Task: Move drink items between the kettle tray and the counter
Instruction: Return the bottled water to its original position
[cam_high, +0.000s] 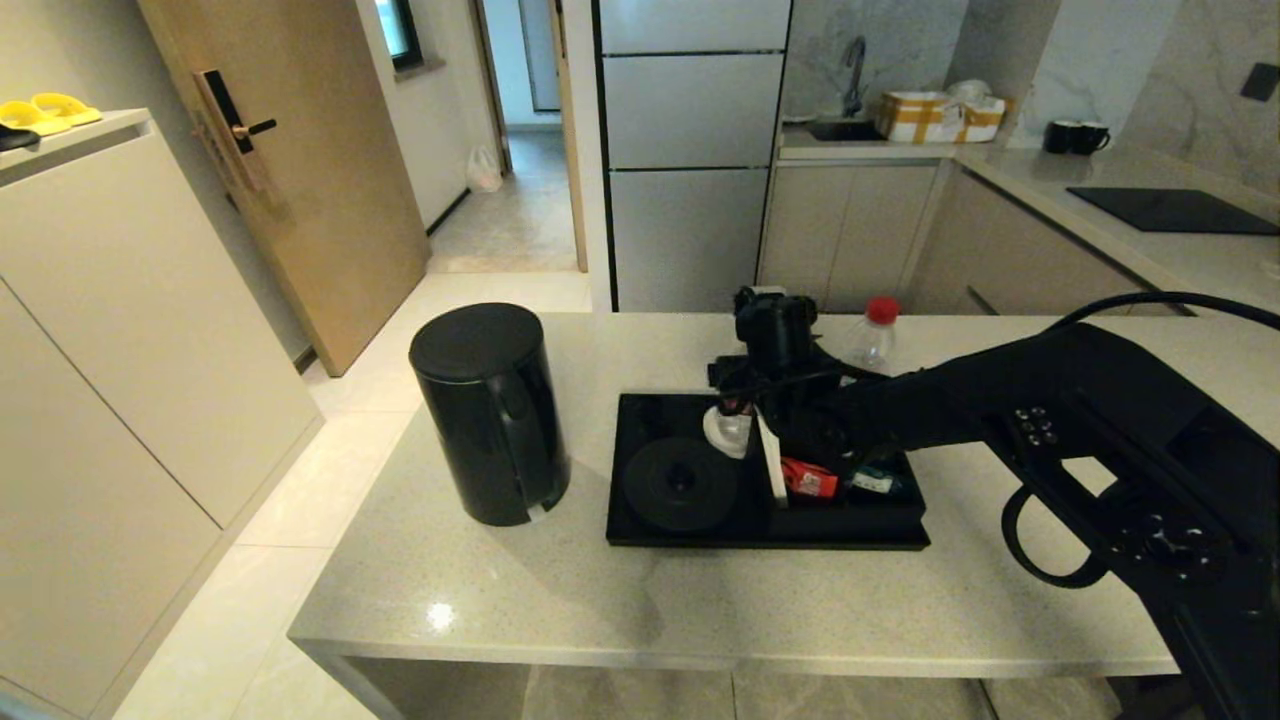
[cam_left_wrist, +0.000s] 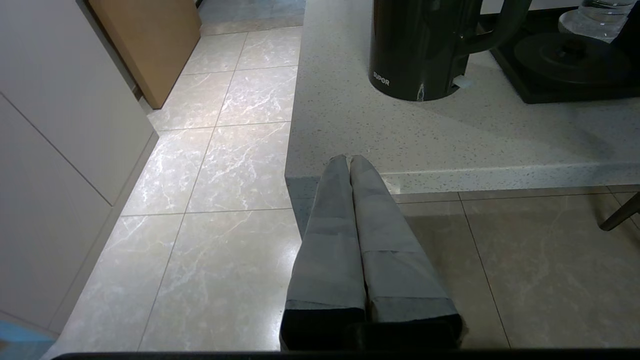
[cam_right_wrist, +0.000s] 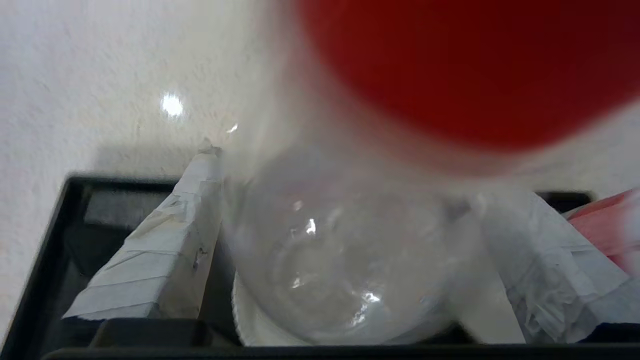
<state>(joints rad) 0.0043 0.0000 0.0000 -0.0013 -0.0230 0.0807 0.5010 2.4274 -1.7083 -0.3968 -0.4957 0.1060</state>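
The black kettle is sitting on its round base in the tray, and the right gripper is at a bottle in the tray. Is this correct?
Not quite. The head view shows the kettle standing on the counter, left of the tray; its round base is bare. The rest holds: the right gripper is at a bottle in the tray.

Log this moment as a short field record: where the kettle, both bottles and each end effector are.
kettle: upright on the counter, beside the kettle tray, off its round base
bottle one: standing in the tray, between the right end effector's fingers
bottle two: on the counter behind the tray
right end effector: open, fingers on either side of bottle one
left end effector: shut, parked off the counter's near edge
sachets: in the tray compartment
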